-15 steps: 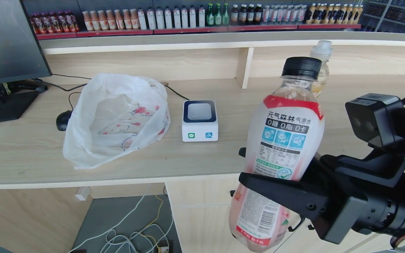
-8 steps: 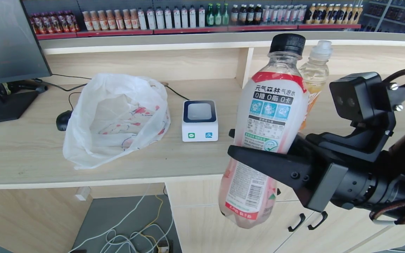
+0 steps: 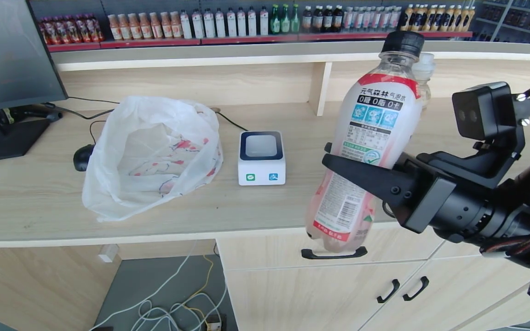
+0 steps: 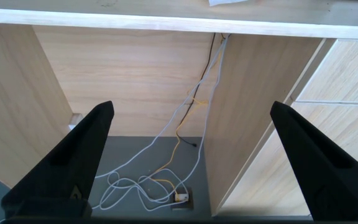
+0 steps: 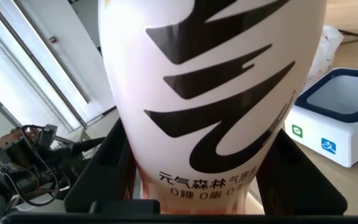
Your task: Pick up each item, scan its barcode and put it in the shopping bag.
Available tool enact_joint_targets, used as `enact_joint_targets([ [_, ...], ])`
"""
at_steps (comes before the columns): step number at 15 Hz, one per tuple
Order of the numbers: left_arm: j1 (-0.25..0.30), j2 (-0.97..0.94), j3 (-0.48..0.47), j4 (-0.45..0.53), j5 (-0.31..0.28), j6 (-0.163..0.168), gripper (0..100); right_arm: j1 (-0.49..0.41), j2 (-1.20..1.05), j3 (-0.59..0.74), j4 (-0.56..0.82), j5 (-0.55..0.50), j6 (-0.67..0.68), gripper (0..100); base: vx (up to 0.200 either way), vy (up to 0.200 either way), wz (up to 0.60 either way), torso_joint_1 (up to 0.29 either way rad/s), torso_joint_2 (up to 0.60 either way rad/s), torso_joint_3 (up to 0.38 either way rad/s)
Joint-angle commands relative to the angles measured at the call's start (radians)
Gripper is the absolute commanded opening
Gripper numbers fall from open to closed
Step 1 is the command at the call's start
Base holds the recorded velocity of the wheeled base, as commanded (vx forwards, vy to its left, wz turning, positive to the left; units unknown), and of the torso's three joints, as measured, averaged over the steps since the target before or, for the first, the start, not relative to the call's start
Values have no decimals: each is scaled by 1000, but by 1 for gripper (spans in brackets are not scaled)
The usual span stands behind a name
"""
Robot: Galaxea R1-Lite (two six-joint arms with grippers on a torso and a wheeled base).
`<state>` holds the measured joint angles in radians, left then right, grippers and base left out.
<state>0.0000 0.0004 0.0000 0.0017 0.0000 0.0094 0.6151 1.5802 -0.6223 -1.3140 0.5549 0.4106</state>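
Counter (image 3: 39, 193): light wood, carrying all the work. Monitor (image 3: 12, 50): far left, dark. Bag (image 3: 150, 156): white plastic, slumped left of centre with its mouth open toward the near side; whether anything lies inside cannot be told. Right gripper (image 3: 338, 161): raised over the near right edge of the counter, fingers clamped on the waist of the bottle. Left gripper (image 4: 191, 109): in front of the counter, about level with its top, fingers spread wide with nothing between them. Bottle (image 3: 375, 119): pink drink with a black cap, held in the air and tilted, cap to the far right, base over the near edge; well right of the scanner, its barcode (image 3: 350, 207) turned to the near side rather than down to the window. Scanner (image 3: 262, 157): white box with a dark-framed window facing up, just right of the bag. Second bottle (image 3: 425, 69): white cap, standing far right behind the held one. Mouse (image 3: 83, 157): black, left of the bag. Status, as judged: first pick-up done; scan and bagging of this bottle outstanding, then the second bottle in full.
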Motion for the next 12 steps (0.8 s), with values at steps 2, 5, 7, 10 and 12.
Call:
enact_joint_targets([
  [2,0,0,0,0,0,0,100,-6,-6,-16,1,0,-1,0,0,0,0,0,0,0],
  [5,2,0,0,0,0,0,100,-12,-12,-14,1,0,7,0,0,0,0,0,0,0],
  [7,0,0,0,0,0,0,100,-14,-12,-16,-1,0,7,0,0,0,0,0,0,0],
  [10,0,0,0,0,0,0,100,-14,-14,-19,1,-1,5,0,0,0,0,0,0,0],
  [12,0,0,0,0,0,0,100,-14,-16,-19,-1,0,5,0,0,0,0,0,0,0],
])
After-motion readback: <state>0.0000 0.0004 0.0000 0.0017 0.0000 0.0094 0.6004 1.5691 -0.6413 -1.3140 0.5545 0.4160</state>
